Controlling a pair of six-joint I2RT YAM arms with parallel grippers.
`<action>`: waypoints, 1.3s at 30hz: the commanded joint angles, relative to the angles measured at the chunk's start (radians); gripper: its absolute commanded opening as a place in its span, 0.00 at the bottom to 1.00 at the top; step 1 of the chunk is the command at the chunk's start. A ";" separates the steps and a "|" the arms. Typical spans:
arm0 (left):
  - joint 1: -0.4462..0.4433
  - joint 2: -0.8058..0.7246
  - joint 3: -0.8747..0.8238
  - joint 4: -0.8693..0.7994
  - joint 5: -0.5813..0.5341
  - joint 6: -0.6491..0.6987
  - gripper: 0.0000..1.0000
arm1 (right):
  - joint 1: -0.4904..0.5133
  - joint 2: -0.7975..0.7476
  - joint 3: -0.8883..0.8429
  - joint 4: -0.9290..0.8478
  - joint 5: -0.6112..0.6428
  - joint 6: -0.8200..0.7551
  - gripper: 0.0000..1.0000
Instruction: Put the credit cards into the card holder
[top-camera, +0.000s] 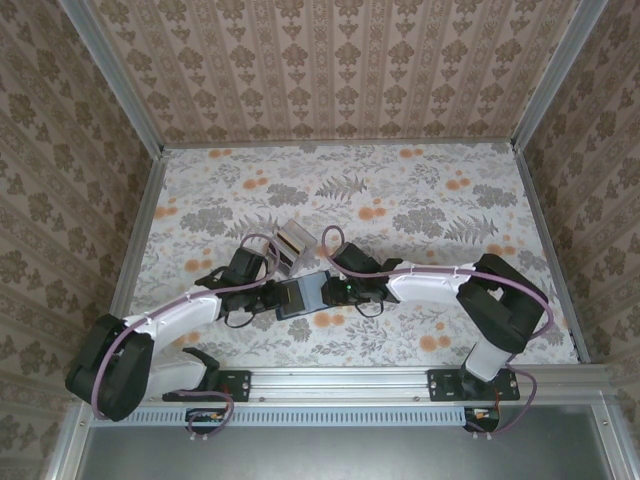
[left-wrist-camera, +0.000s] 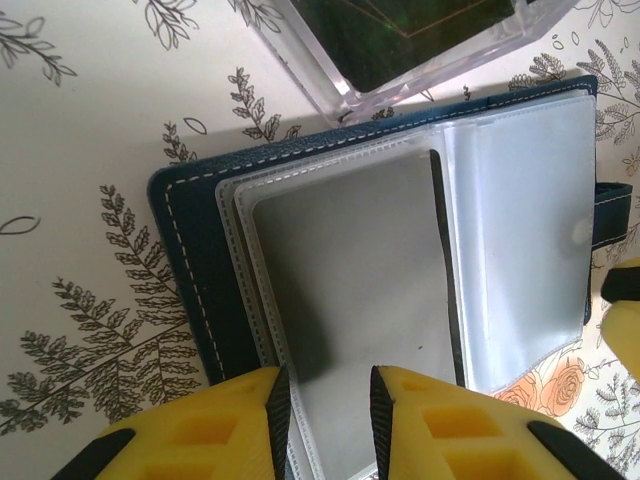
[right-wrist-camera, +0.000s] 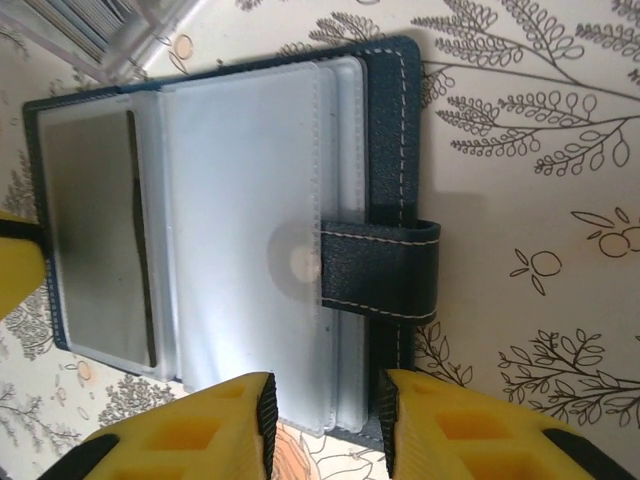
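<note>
Two robot arms meet over an open card holder (top-camera: 300, 296) near the front of a floral-patterned table (top-camera: 430, 200). The left gripper (left-wrist-camera: 328, 400) sits at the holder's left edge and the right gripper (right-wrist-camera: 325, 398) at its strap edge. On each, the yellow fingers stand a narrow gap apart with the holder's flat plastic sleeves (right-wrist-camera: 240, 200) passing beneath that gap. Nothing is pinched between them, and it cannot be told whether the tips press on the plastic.

The holder lies spread flat, its navy cover edged in white stitching. A grey card (left-wrist-camera: 350, 280) sits inside the sleeve on the left gripper's side. On the opposite side the closing strap (right-wrist-camera: 380, 275) folds in over the sleeves, a round snap showing through the plastic beside its end.

Just beyond the holder's far edge — almost touching it — stands a clear box (left-wrist-camera: 325, 85) holding the credit cards (right-wrist-camera: 95, 20). From the right wrist they appear edge-on as thin stripes, and the left wrist view shows a dark one face-on. Past the box, the table runs back to wallpapered walls (top-camera: 330, 60).
</note>
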 joint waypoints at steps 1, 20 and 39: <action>-0.009 0.011 0.005 0.026 -0.007 -0.014 0.30 | 0.000 0.023 0.022 0.020 -0.023 -0.020 0.34; -0.036 0.047 0.028 0.030 -0.007 -0.013 0.30 | 0.000 0.025 0.045 -0.011 -0.012 -0.021 0.31; -0.042 0.041 0.006 0.046 -0.027 -0.021 0.28 | -0.009 0.023 0.051 0.000 -0.007 -0.020 0.34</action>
